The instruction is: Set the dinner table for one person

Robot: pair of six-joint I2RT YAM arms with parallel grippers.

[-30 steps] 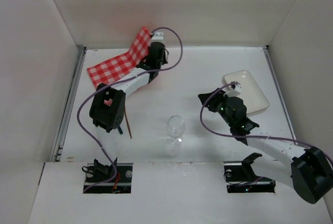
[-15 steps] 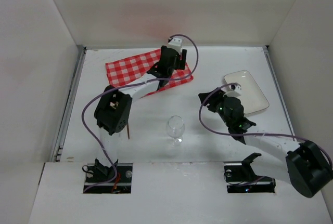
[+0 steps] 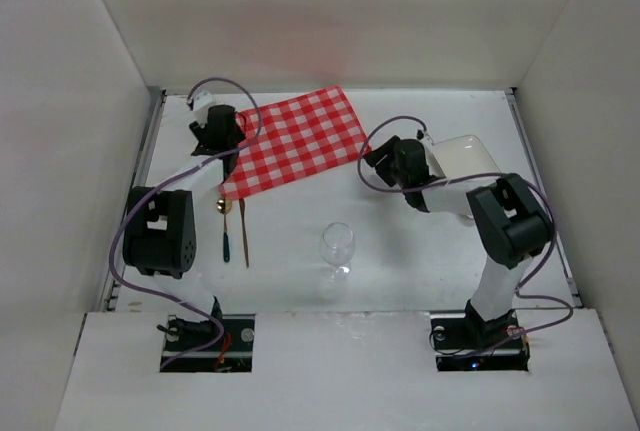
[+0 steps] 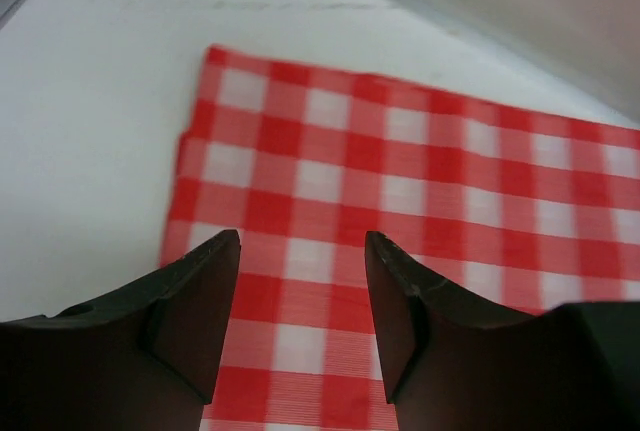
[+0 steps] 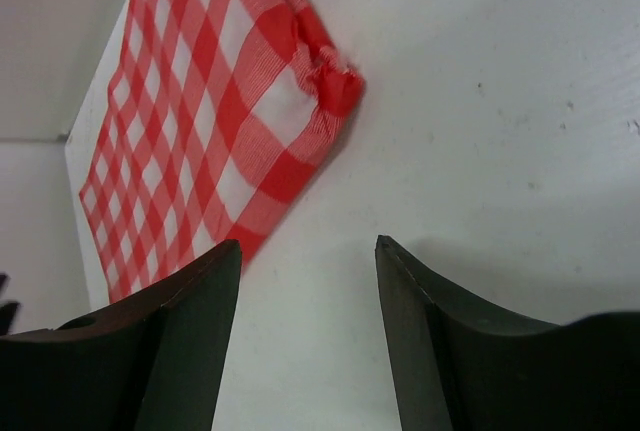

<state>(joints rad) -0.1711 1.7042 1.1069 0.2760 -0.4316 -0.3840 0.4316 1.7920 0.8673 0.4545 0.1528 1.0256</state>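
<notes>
A red-and-white checked cloth lies spread flat at the back of the white dinner table. My left gripper hovers open over the cloth's left edge; in the left wrist view its fingers frame the cloth with nothing between them. My right gripper stands open just off the cloth's right corner. The right wrist view shows that gripper over bare table, with the crumpled corner of the cloth ahead on the left.
A small white plate sits at the back right, partly behind my right arm. An upright wine glass stands near the middle front. A spoon and a thin brown utensil lie below the cloth's left corner. Walls enclose three sides.
The cloth, earlier bunched in my left gripper at the back left, was carried right and now lies spread flat. The left gripper let go and swung left. My right arm moved to the cloth's right corner.
</notes>
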